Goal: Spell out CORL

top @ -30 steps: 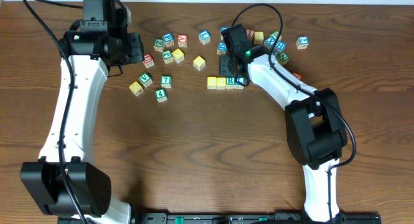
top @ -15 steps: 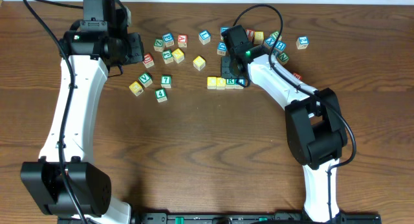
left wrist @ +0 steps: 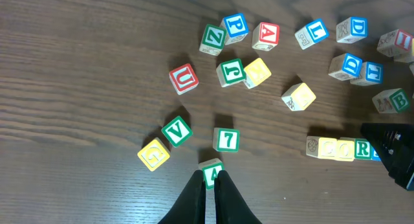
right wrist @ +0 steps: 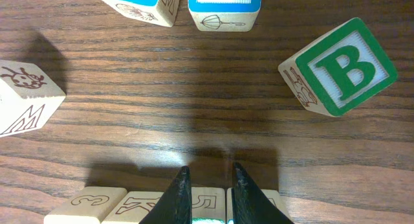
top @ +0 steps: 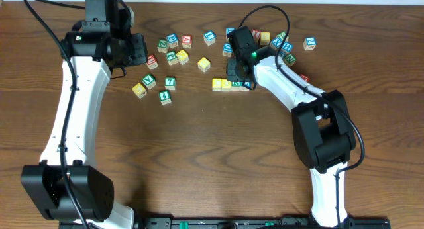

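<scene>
Left fingers (left wrist: 200,199) clenched; right fingers (right wrist: 182,195) over R and L cubes in CORL row (left wrist: 339,148), gripping neither.

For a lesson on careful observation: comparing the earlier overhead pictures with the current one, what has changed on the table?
Hardly anything. The right gripper over the right end of the cube row may have shifted very slightly, hiding a little more of that end. No cube was visibly picked up or released. The left gripper, the row and the loose cubes stayed put.
</scene>
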You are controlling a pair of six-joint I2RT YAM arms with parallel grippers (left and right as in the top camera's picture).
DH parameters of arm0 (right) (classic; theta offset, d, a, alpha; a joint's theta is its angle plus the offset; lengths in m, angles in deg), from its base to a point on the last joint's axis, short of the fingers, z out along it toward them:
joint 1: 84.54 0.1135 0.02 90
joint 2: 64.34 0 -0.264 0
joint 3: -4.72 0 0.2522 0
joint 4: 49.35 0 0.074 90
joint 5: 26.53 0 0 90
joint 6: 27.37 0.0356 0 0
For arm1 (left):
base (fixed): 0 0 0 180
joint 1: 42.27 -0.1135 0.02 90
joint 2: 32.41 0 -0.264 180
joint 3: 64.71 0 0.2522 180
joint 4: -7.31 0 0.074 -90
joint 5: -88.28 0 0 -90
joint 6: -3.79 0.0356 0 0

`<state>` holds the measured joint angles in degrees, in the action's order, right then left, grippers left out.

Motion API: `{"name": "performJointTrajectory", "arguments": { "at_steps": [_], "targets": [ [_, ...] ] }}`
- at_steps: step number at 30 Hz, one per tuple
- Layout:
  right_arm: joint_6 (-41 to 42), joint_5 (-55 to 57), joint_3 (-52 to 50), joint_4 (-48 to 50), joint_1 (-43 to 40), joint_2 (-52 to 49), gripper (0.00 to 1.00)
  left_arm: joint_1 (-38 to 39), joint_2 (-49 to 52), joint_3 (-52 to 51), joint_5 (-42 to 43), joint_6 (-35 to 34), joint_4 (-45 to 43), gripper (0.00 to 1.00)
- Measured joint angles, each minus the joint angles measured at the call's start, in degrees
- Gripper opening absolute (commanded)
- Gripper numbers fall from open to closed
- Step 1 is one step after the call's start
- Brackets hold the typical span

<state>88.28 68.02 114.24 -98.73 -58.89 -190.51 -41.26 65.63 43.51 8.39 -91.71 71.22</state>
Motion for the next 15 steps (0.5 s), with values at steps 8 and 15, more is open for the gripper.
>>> {"name": "performJointTrajectory", "arguments": {
  "at_steps": [8, 15],
  "targets": [
    [0.00, 0.00, -0.04, -0.57, 0.00, 0.00, 0.16, 0.00, 0.00, 0.00, 0.00, 0.00, 0.04, 0.08],
    [0.00, 0.00, -0.17, -0.81, 0.00, 0.00, 0.16, 0.00, 0.00, 0.00, 0.00, 0.00, 0.07, 0.07]
  ]
}}
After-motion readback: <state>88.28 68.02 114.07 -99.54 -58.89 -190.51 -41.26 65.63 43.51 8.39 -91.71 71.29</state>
